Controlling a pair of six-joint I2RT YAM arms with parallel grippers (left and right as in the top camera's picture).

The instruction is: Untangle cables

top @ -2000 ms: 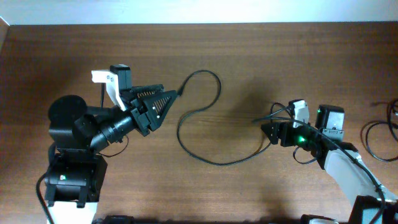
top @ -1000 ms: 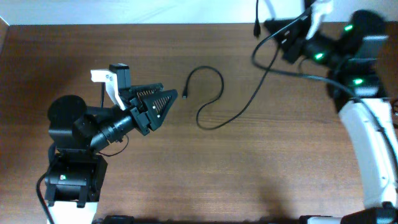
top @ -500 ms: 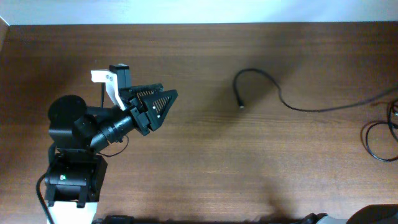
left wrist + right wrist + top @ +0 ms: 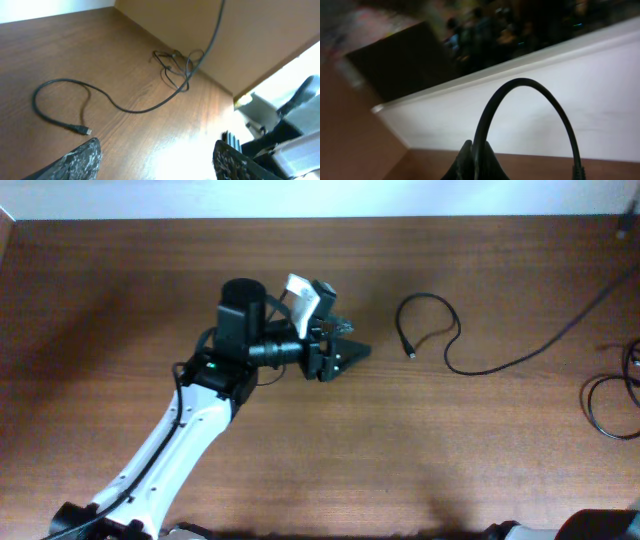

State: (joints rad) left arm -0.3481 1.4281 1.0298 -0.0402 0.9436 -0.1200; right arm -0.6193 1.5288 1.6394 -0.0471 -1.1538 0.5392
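Curling, the cable [image 4: 458, 330] lies beyond the left end effector [image 4: 352, 352].

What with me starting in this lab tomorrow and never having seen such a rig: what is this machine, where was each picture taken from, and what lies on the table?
Two robot arms sit at a table. The overhead picture looks straight down; the other two come from a camera on each wrist. The left gripper is open and empty: its wrist view shows its two fingers apart. Ahead of it lies a long cable, its plug end free. A tangled bundle sits at the table's right edge. The right gripper is outside the overhead view; its own camera shows it shut on a cable loop arching upward.
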